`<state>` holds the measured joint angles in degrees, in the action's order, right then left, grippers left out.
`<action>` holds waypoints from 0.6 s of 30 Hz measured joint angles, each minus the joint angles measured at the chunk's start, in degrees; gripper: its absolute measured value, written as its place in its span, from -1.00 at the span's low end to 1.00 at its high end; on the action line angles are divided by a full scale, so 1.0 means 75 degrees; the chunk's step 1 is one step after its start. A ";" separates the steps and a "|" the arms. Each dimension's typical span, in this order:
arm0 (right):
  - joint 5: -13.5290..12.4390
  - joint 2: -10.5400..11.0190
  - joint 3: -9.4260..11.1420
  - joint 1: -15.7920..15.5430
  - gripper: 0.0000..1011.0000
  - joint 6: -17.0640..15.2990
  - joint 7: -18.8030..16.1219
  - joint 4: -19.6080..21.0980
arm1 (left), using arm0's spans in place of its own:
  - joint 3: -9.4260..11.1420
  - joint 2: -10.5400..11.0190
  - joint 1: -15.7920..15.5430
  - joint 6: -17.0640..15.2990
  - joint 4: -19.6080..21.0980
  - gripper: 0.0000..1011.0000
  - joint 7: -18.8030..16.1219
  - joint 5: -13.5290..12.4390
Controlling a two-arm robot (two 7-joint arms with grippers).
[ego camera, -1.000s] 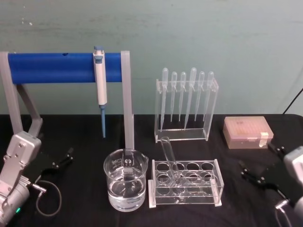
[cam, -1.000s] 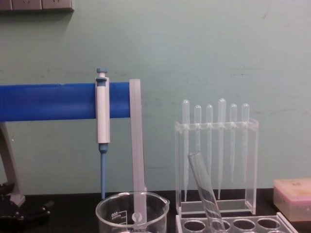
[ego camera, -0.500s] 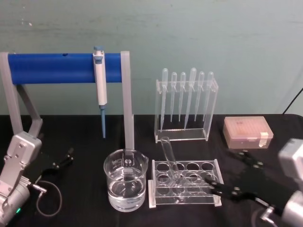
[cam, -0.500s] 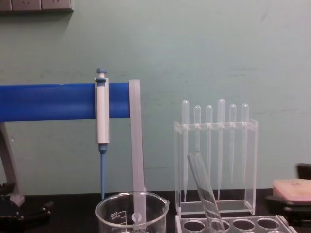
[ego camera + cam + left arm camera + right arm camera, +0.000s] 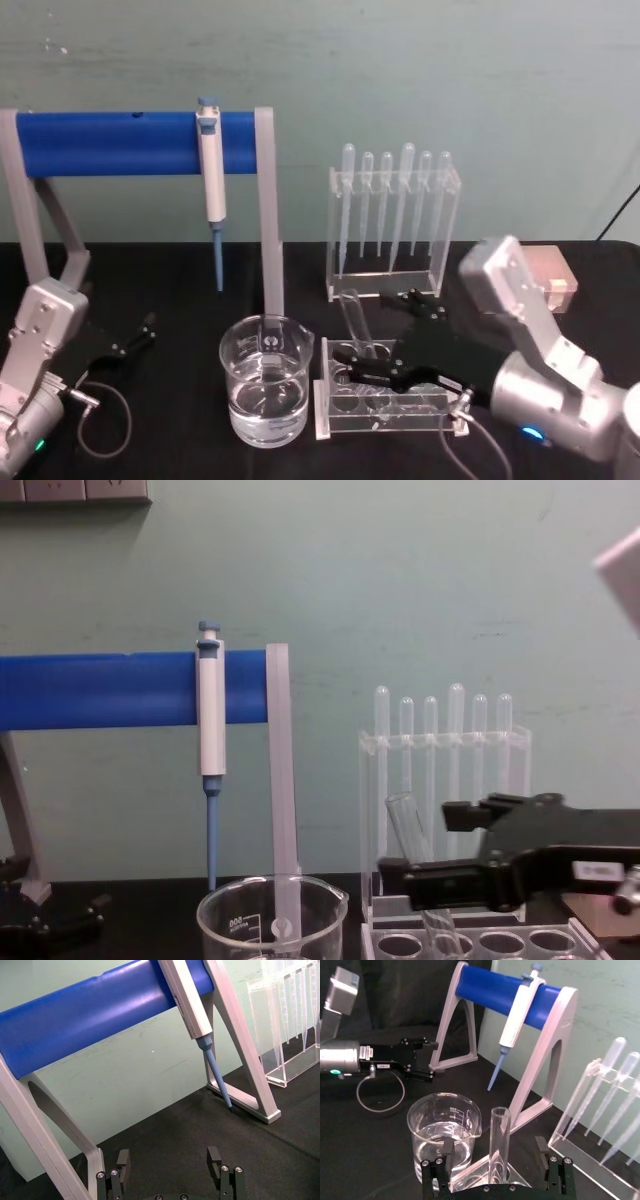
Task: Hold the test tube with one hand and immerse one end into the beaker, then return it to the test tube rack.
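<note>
Pre-grasp at the test tube (image 5: 353, 312)
Right gripper (image 5: 372, 328), fingers open, straddles it in the rack (image 5: 325, 405); next, close. Left gripper (image 5: 169, 1160) parked open, left.

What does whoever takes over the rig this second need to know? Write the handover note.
Right gripper: open, at the rack, one finger on each side of the test tube, not closed on it.
Left gripper: open, parked low at the table's left side.
Test tube: tilted in a rack hole.
Beaker: holds clear liquid and sits just left of the rack.
Done: approach only.
Left: grip the tube, lift it, dip one end in the beaker, return it to the rack.
</note>
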<state>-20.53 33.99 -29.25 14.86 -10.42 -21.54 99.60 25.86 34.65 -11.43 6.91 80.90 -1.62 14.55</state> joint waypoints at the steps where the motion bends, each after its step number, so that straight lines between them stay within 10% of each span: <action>1: 0.0057 -0.0067 -0.0043 0.0086 0.98 -0.0070 -0.0014 -0.0067 | 0.0000 0.0000 0.0001 0.0000 0.0000 0.98 0.0000 0.0000; 18: 0.0506 -0.0677 -0.0150 0.0747 0.98 -0.0900 -0.0308 -0.0756 | 0.0000 0.0000 0.0000 0.0000 0.0000 0.98 0.0000 0.0000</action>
<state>-16.73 28.92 -30.37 20.46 -17.17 -23.85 93.93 25.86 34.64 -11.43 6.91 80.90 -1.62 14.55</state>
